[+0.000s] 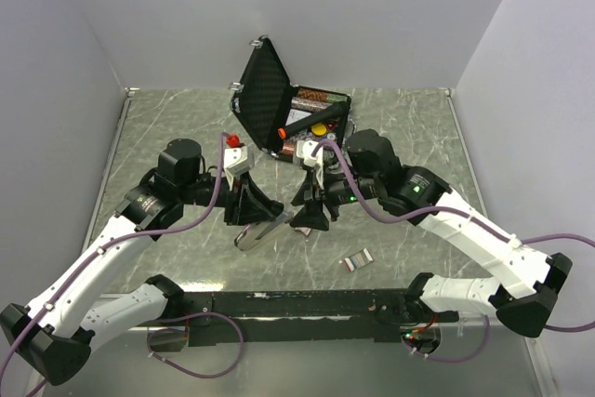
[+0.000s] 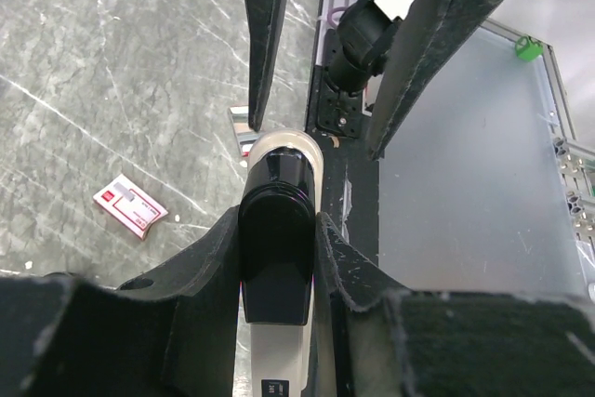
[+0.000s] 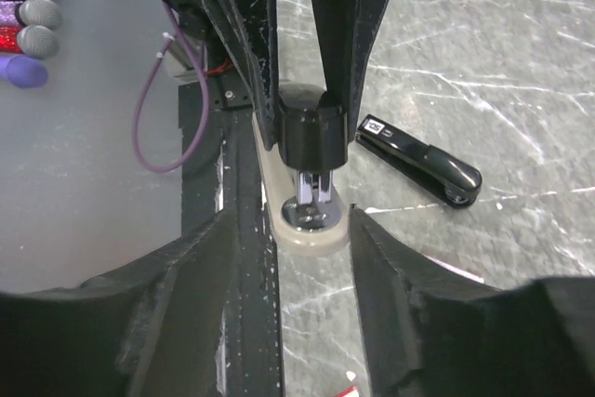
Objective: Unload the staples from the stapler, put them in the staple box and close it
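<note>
Left wrist view, and the left tool (image 2: 279, 230) is clenched hard on the stapler (image 2: 276, 267). Its two black fingers (image 2: 200, 271) press either side of the glossy black top, with the rounded cream end poking out ahead. Coming in from the opposite side is the right tool (image 3: 307, 225), its jaws apart and straddling that cream nose. One finger sits right against the nose and the other is just clear of it, so there is no grip from the right. From the right wrist, the cream base and its bright metal channel fill the gap between the jaws, and the left tool's fingers crowd the black cap behind. The stapler hangs between the two arms over the near part of the tabletop (image 1: 409, 137), close to the black rail (image 1: 297, 304); it is well clear of the surface. Just beyond it a second black stapler (image 3: 423, 160) lies flat on the marble. A small red-and-white packet (image 2: 130, 207) lies on the tabletop near the right arm, apart from both tools. A purple cable (image 3: 153, 118) loops off the left arm. Well behind everything, the open black case (image 1: 270, 90) stands with its lid up at the far side.
</note>
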Controlling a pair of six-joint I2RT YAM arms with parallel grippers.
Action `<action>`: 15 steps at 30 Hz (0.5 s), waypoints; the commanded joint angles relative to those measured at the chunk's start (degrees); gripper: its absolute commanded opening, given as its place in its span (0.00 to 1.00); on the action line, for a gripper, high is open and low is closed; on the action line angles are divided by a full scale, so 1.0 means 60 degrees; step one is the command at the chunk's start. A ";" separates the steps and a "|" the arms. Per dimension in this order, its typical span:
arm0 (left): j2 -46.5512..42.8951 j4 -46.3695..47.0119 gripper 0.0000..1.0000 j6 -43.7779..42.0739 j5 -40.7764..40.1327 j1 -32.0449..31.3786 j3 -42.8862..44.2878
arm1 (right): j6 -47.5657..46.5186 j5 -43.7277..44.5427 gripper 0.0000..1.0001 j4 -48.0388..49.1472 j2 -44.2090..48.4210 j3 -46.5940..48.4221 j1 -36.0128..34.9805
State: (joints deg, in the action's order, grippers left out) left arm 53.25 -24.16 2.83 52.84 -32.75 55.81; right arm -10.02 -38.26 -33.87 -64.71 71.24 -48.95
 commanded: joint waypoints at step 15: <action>-0.0277 0.0936 0.01 0.0217 0.0598 -0.0020 0.0073 | -0.0088 -0.0610 0.28 0.0854 -0.0040 0.0021 -0.0030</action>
State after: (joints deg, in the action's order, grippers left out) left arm 53.23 -23.20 3.70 54.00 -32.75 55.59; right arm -10.13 -40.07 -31.62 -66.46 71.20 -48.97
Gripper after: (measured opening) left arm 0.334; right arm 0.280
